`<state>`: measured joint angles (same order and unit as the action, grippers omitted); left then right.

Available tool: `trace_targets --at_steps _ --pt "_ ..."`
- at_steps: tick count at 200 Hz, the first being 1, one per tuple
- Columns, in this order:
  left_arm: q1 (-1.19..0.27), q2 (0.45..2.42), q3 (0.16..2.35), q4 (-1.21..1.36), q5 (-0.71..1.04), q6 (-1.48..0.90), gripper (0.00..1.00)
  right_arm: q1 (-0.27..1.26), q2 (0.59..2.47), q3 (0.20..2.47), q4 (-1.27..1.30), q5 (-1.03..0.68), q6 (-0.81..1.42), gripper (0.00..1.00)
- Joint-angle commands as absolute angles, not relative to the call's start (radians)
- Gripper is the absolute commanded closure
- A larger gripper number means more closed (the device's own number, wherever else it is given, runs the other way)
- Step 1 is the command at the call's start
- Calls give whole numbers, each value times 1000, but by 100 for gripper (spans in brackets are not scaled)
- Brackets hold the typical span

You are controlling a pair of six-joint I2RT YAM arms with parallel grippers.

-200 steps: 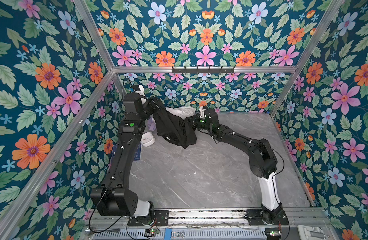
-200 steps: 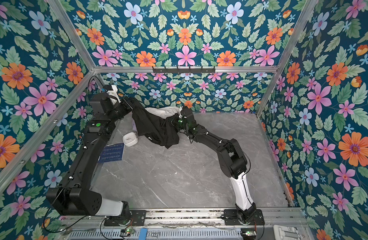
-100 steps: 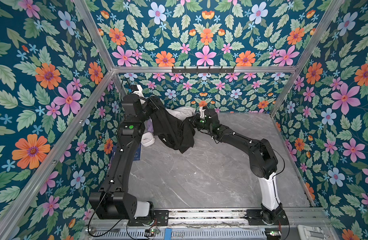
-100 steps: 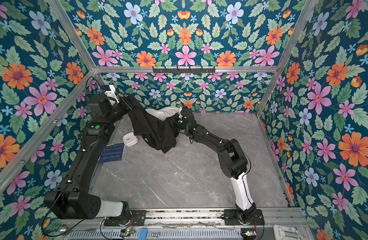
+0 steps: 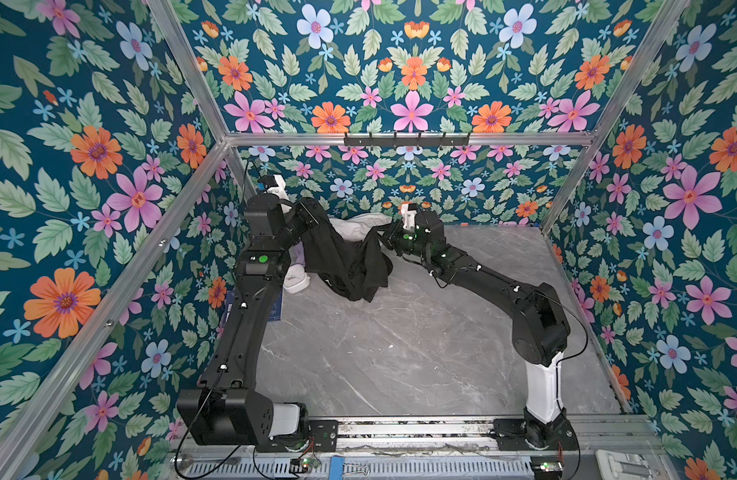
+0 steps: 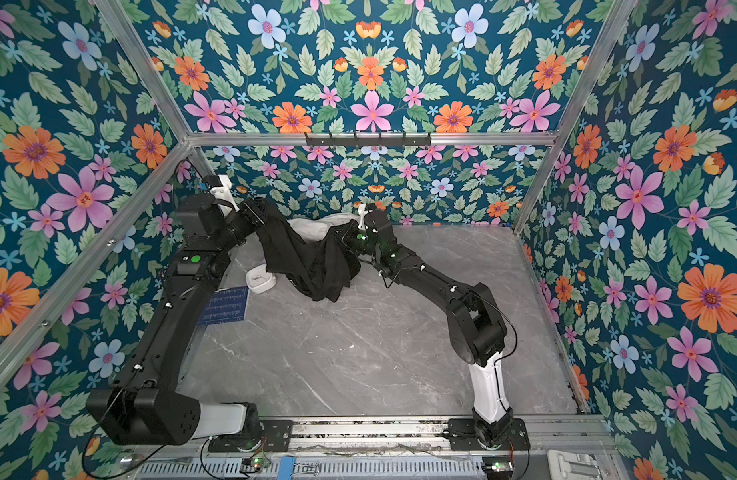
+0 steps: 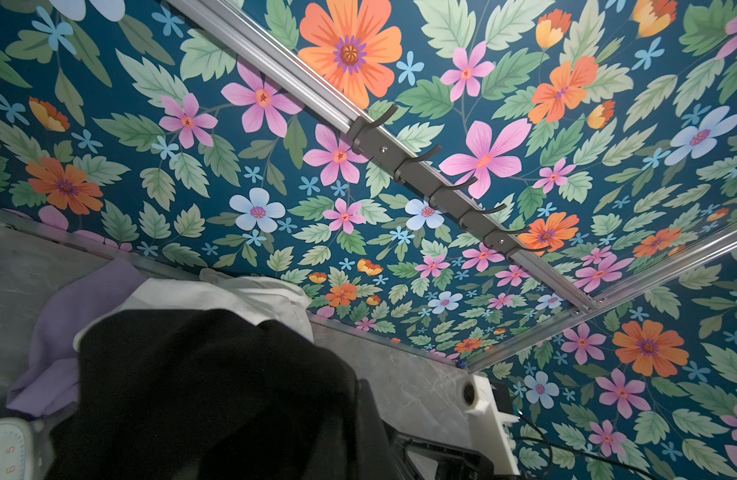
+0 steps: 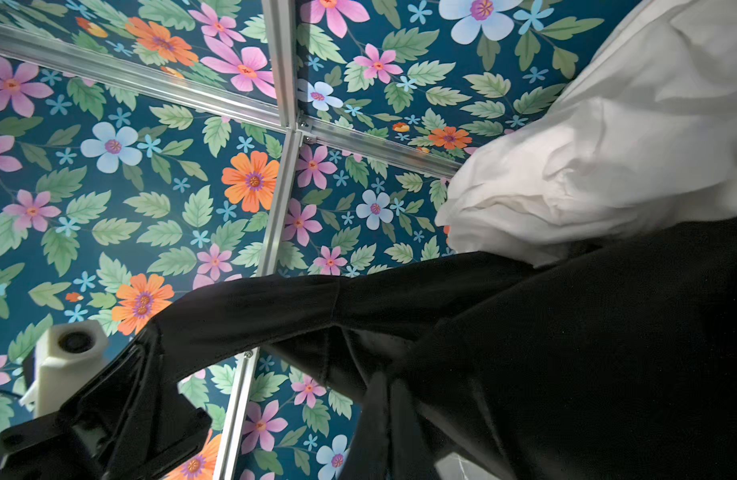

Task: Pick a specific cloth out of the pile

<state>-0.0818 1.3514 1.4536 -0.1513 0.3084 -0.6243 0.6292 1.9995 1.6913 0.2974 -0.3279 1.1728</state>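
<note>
The black cloth (image 5: 350, 262) (image 6: 313, 262) hangs stretched between my two grippers above the back left of the table, and its lowest fold reaches the marble. My left gripper (image 5: 313, 208) (image 6: 262, 208) is shut on its upper left end. My right gripper (image 5: 385, 240) (image 6: 345, 236) is shut on its right end, lower down. The rest of the pile lies behind: the white garment (image 5: 356, 224) (image 8: 608, 145) against the back wall, and the lavender garment (image 7: 67, 324) partly hidden by my left arm. In the left wrist view the black cloth (image 7: 213, 395) (image 8: 566, 353) covers the jaws.
A small white dial device (image 5: 296, 283) (image 6: 261, 280) sits on the table just left of the hanging cloth. A dark blue card (image 6: 227, 305) lies in front of it. A hook rail (image 5: 406, 139) runs along the back wall. Flowered walls close in the left, back and right sides.
Very little: my right gripper has risen slightly and the cloth's hanging fold has sagged a bit lower and nearer. Both grippers keep their hold.
</note>
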Motion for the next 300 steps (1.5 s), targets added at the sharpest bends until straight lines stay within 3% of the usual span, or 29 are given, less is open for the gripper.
trace_targets --at_steps 1,176,300 --pt "-81 1340 1458 -106 297 -612 94 635 1972 1692 342 -322 1149 100" --pt "-83 1253 1391 -97 380 -691 95 654 1800 1558 353 -291 1106 100" --pt "-96 1134 898 -89 426 -747 100 660 1797 1163 391 -276 1098 100"
